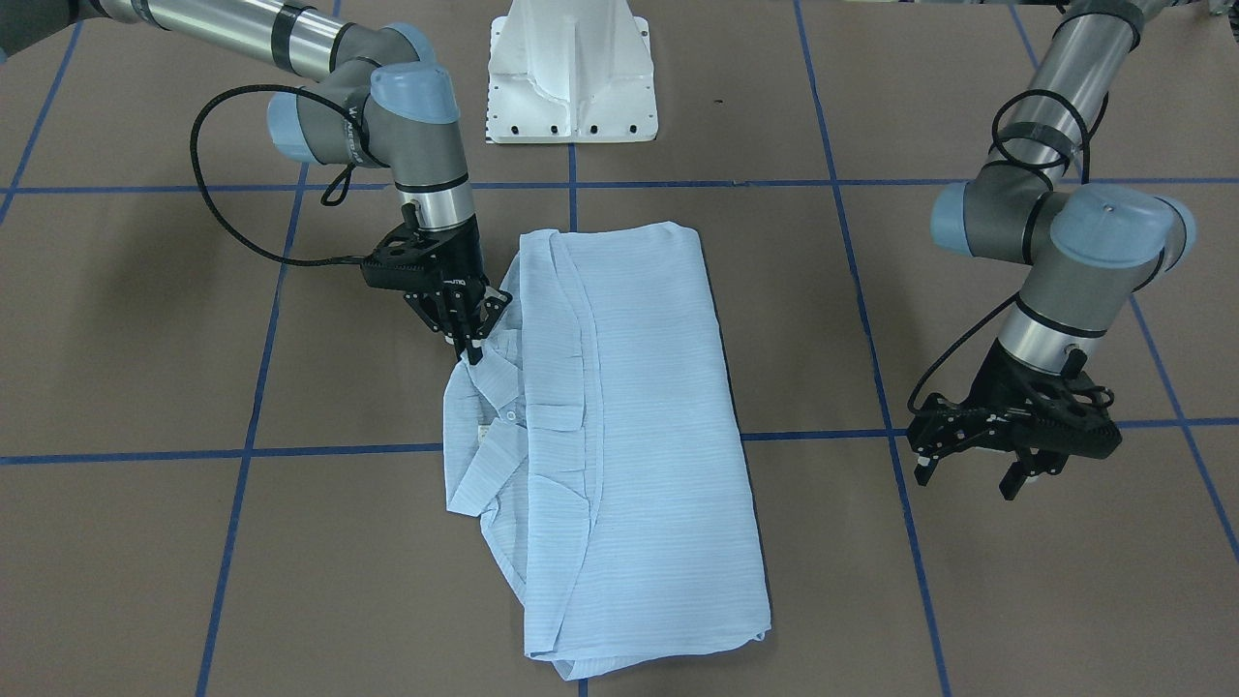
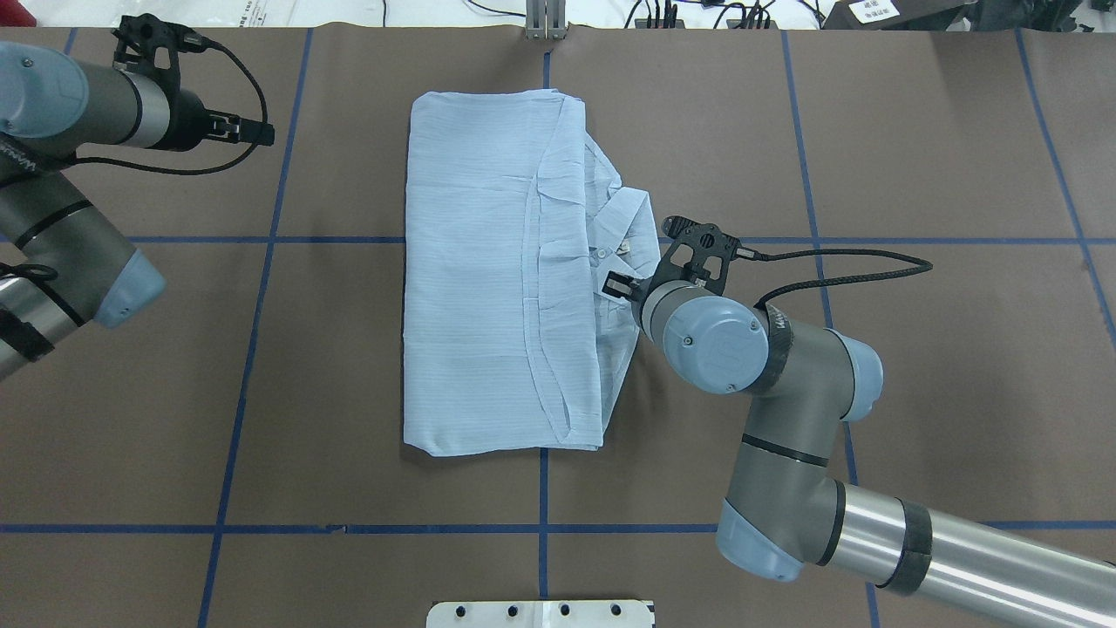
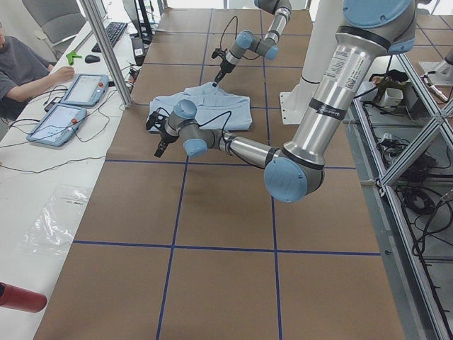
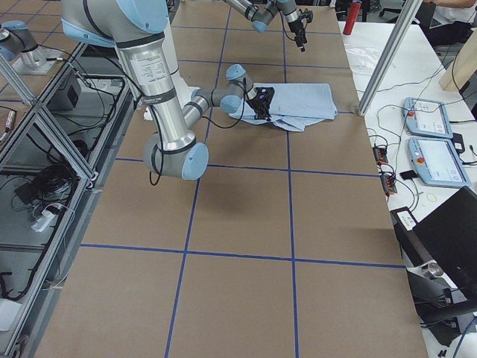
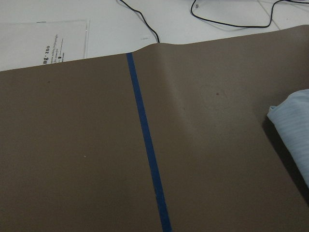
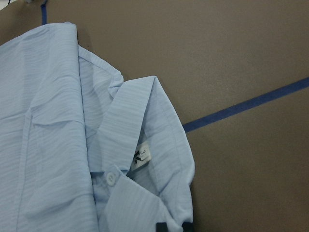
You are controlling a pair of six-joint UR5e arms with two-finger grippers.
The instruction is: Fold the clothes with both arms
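The clothes are one pale-blue striped shirt (image 1: 639, 416) (image 2: 479, 288), lying on the brown table folded lengthways into a long rectangle. Its collar and button placket (image 6: 140, 145) show on the side towards my right arm. My right gripper (image 1: 472, 348) (image 2: 621, 286) is down at that collar edge, shut on a pinch of the fabric. In the right wrist view its dark fingertips (image 6: 160, 226) show at the bottom with cloth between them. My left gripper (image 1: 968, 476) (image 2: 253, 131) hangs open and empty above bare table, well clear of the shirt. Only a corner of the shirt (image 5: 294, 125) shows in the left wrist view.
Blue tape lines (image 2: 261, 240) divide the table into squares. The white pedestal base (image 1: 571, 77) stands at the robot's edge, behind the shirt. Beyond the far edge, a white side table holds tablets (image 4: 428, 119), cables and a red bottle (image 3: 18, 297); a person (image 3: 21, 71) sits there.
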